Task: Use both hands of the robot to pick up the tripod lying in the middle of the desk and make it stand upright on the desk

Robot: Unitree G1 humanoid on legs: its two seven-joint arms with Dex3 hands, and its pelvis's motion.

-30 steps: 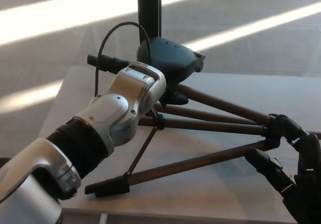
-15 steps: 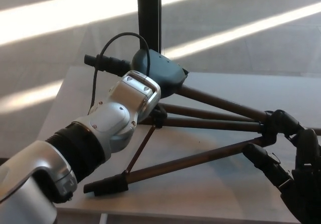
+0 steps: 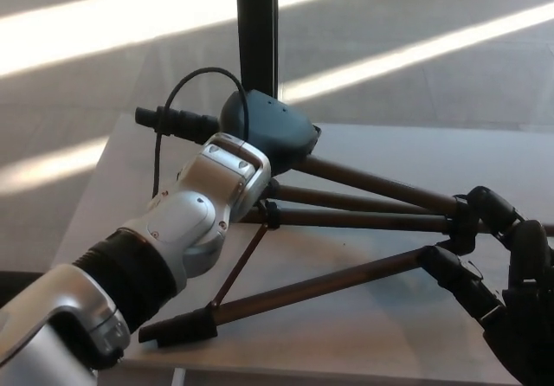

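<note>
Silver-grey left forearm, looped black cable, black right robot hand

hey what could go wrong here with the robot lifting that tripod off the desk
The tripod has its legs splayed; one foot lies near the desk's front edge and could slide off as it pivots. The left robot hand on the tripod leg has its fingers mostly hidden, so its grip is uncertain. The loose cable might snag.

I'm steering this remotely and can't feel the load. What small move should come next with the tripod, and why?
Probably raise the head end with the right hand while the left hand steadies the legs. The tripod is still tilted low, its legs splayed across the desk and one foot near the front edge, so it is far from upright.
</note>
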